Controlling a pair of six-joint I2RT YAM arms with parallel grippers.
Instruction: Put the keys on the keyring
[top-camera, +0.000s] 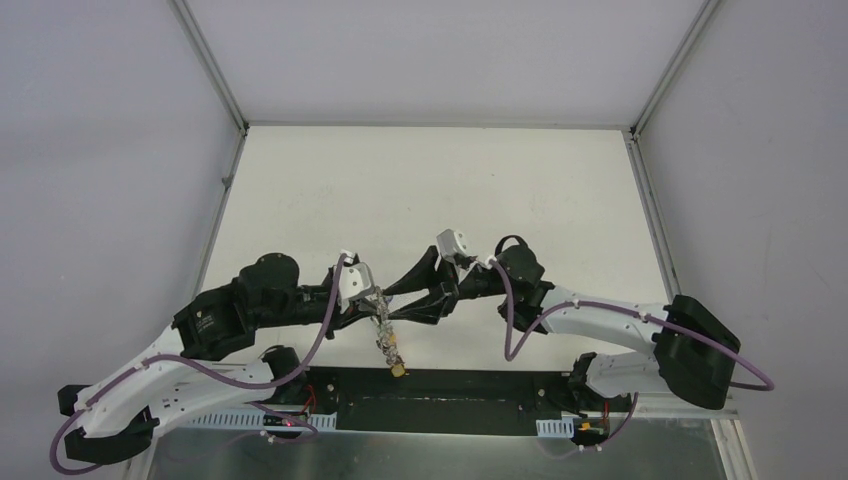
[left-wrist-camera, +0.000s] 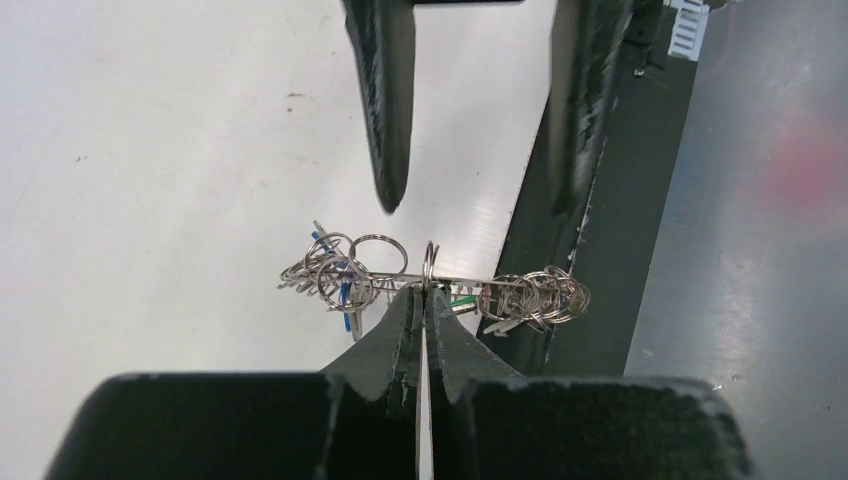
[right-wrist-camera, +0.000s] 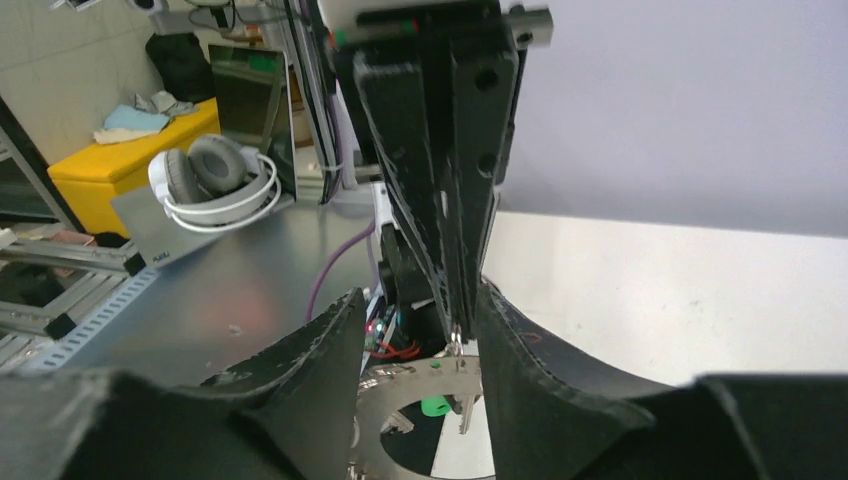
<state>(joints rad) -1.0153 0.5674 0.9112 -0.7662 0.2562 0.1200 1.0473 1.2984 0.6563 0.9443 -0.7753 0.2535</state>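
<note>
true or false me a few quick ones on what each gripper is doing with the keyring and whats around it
1. The left gripper is shut on the keyring. True.
2. The right gripper is clamped on the keyring too. False: it is open.
3. A green tag hangs on the ring right beside the left gripper's tips. True.
4. The headphones behind the table are black. False: they are white with grey pads.

silvery chain-like keyring (left-wrist-camera: 530, 297): bright polished metal
black left-gripper fingers (left-wrist-camera: 395, 345): matt, grainy plastic
white tabletop (left-wrist-camera: 150, 150): smooth, faintly glossy
</note>
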